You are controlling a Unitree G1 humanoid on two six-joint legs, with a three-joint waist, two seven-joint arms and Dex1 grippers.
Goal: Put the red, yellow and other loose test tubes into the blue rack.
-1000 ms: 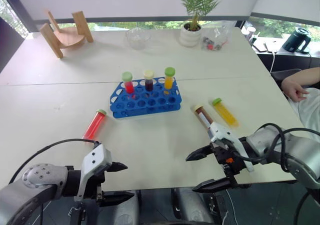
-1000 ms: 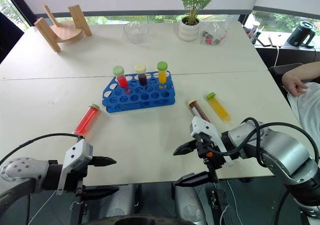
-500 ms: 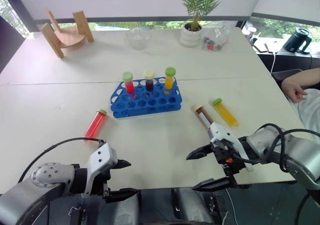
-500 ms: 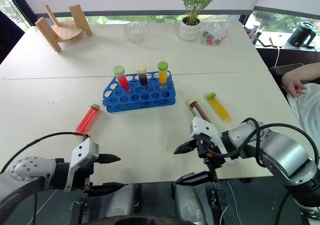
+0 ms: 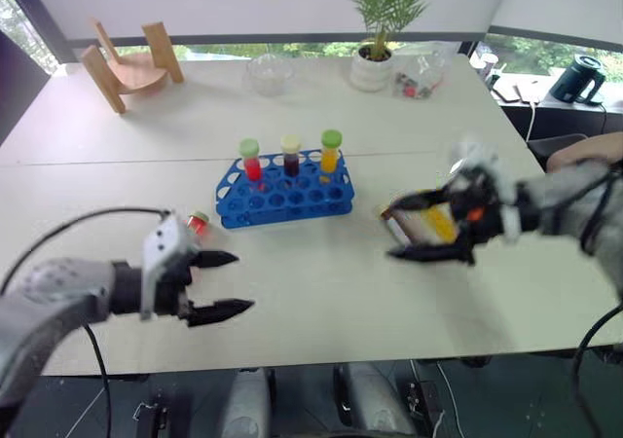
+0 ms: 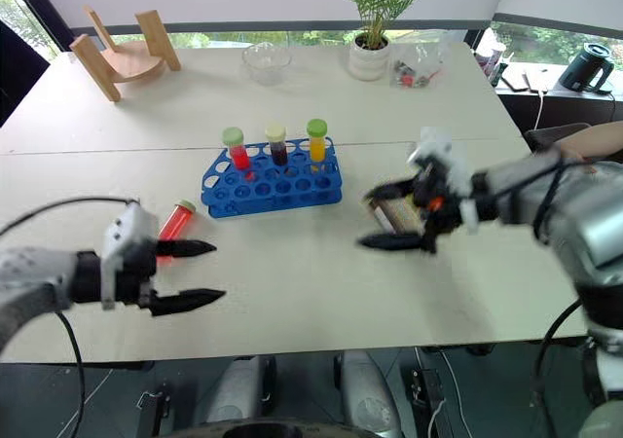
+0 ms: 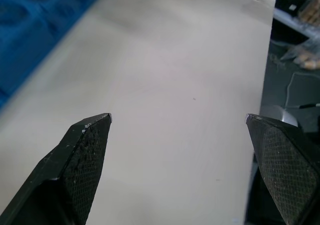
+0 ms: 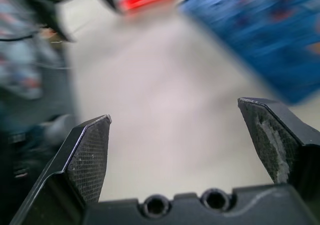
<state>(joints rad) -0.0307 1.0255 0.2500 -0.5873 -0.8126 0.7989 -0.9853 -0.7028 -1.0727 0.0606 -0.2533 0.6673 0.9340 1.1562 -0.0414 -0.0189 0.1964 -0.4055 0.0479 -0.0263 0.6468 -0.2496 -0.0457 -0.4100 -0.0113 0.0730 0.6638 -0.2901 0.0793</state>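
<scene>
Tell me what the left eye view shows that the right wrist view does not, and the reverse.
The left eye view adds the plant, the wooden stand, the glass bowl and the kettle. The right wrist view adds the gridded inner pads of the open right claw. Shared: the blue rack, the red tube and the table.

Up high, the two eye views look forward and steeply down over the wide white table [image 5: 321, 292], the right eye shifted slightly sideways; both share the blue plastic rack [image 5: 284, 197] near centre and the potted green palm [image 6: 376, 10] at twelve o'clock. The left wrist view sits close above the tabletop, sighting between its own two black fingers [image 7: 82, 150], the rack's edge at ten o'clock. The right wrist view looks low across the table, catching the rack at one o'clock.
</scene>
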